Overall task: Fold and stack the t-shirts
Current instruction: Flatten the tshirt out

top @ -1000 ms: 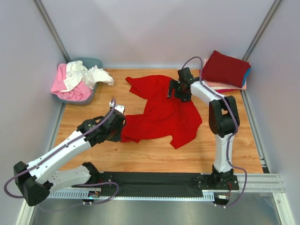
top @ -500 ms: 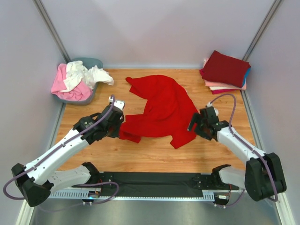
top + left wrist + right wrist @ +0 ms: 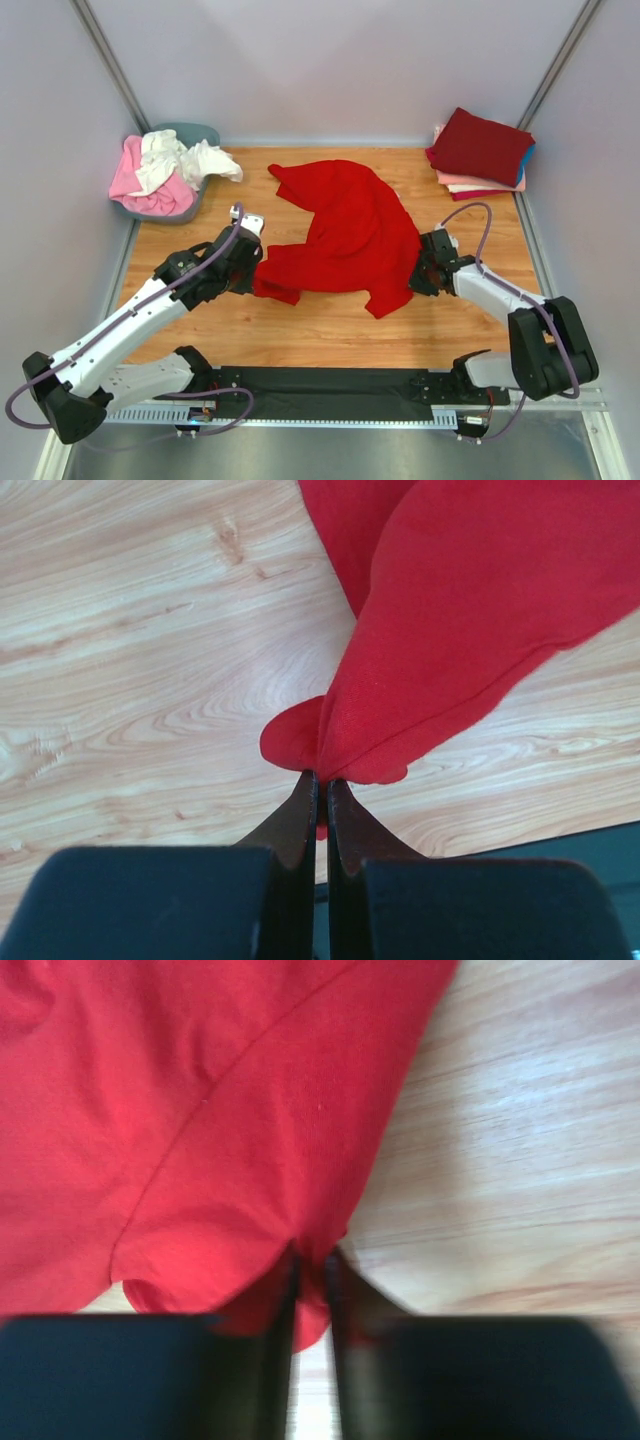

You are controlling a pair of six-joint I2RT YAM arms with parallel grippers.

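While the wooden table (image 3: 330,340) bears the crumpled red shirt (image 3: 345,235) at its middle, my right arm (image 3: 500,295) has swung from beside the folded stack (image 3: 482,150) to the shirt's right edge. My right pincer (image 3: 418,272) has just nipped the hem there. My left pincer (image 3: 258,272) stays clamped on the opposite edge, so I judge the shirt ready for spreading.

The bright red t-shirt (image 3: 345,235) is plain, lying on a bench (image 3: 320,335) of pale orange-brown wood with darker grain. Beyond and left of it, a grey tub (image 3: 200,131) holds a pink t-shirt (image 3: 150,190) and white t-shirts (image 3: 190,158). Beyond and right of it, a dark red t-shirt (image 3: 480,145) tops pink and blue edges.
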